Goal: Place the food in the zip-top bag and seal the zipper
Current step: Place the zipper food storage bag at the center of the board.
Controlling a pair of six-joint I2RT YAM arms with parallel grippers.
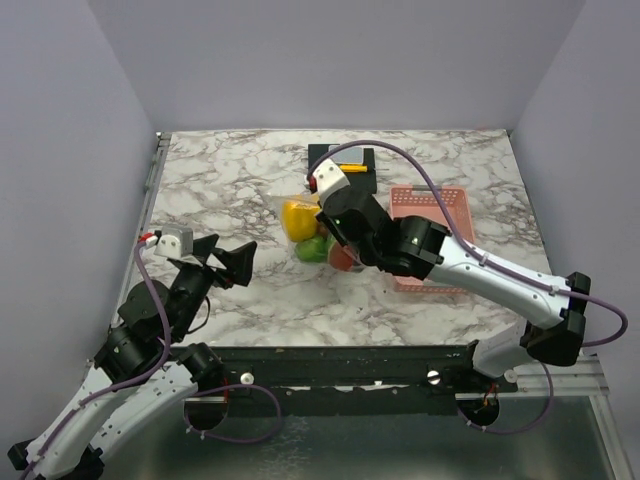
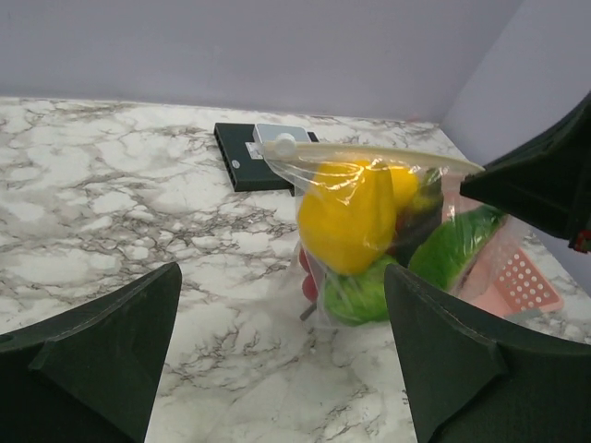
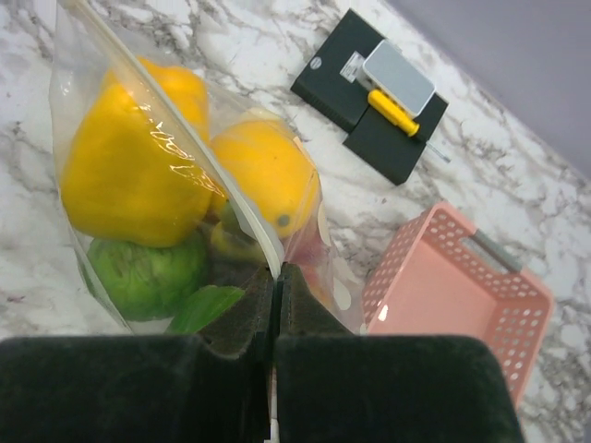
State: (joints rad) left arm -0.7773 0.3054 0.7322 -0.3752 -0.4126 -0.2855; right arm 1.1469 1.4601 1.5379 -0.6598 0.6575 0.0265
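So the zip-top bag is out in the middle of the desk, hanging by its top edge. The right arm reaches in over it, and the right jaws are pinched together on one end of the zipper strip. In the right wrist view the two fingers meet with the strip caught between them.

The food is all inside the bag:
- a big yellow pepper
- a rounder orange-yellow fruit behind it
- a green piece at the bottom
- something green and leafy on the side nearer the right jaws
- a bit of red showing low down

From the left wrist view the zipper strip runs as one straight pale band, with a little white slider at the far end from the grip. I honestly can't tell if it's pressed shut the whole way. The bag's bottom looks to be down at the desk, but I can't say if it's actually resting there.

The left arm sits off to the left. The left jaws are spread wide with nothing in them, facing the bag and well apart from it.

There's other stuff on the desk too (nothing is touching any of it). A pink basket sits just right of the bag. A flat black base with a grey block and a yellow handle on it sits beyond the bag, nearer the back wall.
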